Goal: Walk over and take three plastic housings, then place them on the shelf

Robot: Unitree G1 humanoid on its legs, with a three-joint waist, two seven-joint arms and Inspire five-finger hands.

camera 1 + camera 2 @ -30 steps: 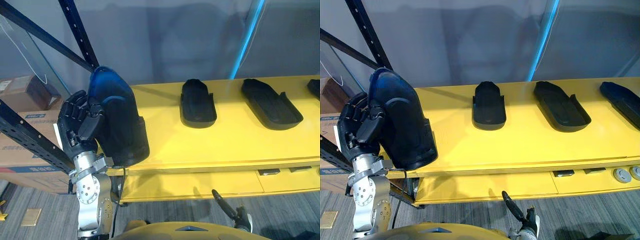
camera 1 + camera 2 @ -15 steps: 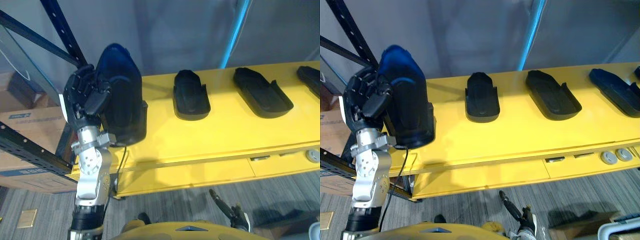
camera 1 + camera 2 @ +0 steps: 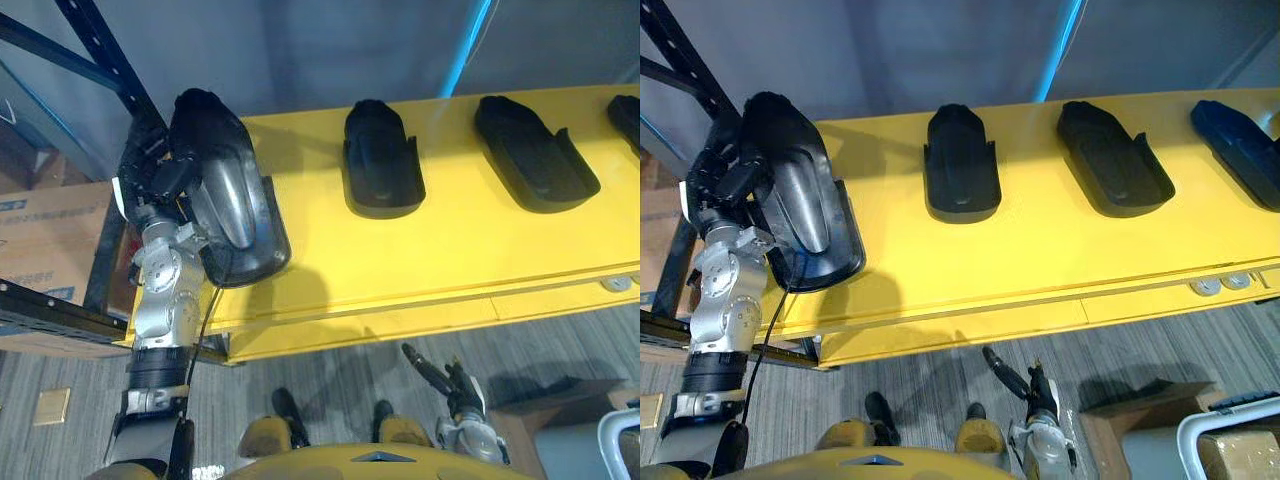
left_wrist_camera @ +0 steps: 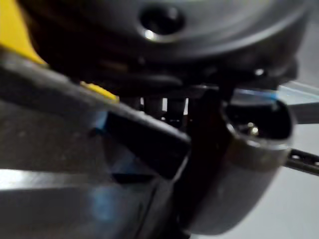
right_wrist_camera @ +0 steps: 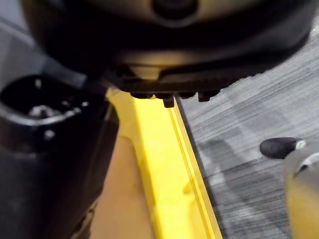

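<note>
Now, at nine o'clock, the left hand (image 3: 150,178) curls round a black plastic housing (image 3: 225,200) above the yellow table's (image 3: 420,262) left end. Best to hold it firmly and level while lowering it onto the table there. The right hand (image 3: 450,385) hangs relaxed, fingers straight, at five o'clock.

Glossy dark plastic housing (image 3: 228,195); smooth yellow table (image 3: 450,245); matt brown cardboard box (image 3: 45,235).

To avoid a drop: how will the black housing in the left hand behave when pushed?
The housing looks like a rigid hollow shell, so it is probably light and keeps its shape. Its glossy curved back may slip in the left hand. On the yellow surface its long, unround shape would likely slide, not roll.
</note>
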